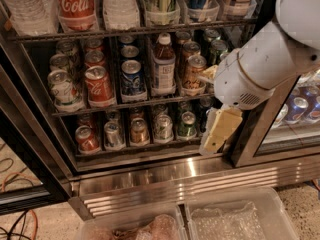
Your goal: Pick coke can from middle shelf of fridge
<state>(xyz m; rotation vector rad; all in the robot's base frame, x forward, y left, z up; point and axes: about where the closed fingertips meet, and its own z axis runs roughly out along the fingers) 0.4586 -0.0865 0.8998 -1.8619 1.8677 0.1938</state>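
Observation:
The coke can (98, 86), red with white script, stands at the front of the middle shelf (130, 104) of the open fridge (175, 181), second lane from the left. Another red can stands behind it. My gripper (218, 129), cream-coloured, hangs below the white arm (260, 69) at the right end of the fridge opening. It is level with the lower shelf, well to the right of the coke can and lower than it. It holds nothing that I can see.
A silver can (62, 89), a blue can (132, 76), a brown bottle (163, 66) and a tan can (194, 71) share the middle shelf. A tall Coca-Cola can (75, 4) stands on the rack above. Small cans fill the rack below. Clear bins (240, 219) sit on the floor in front.

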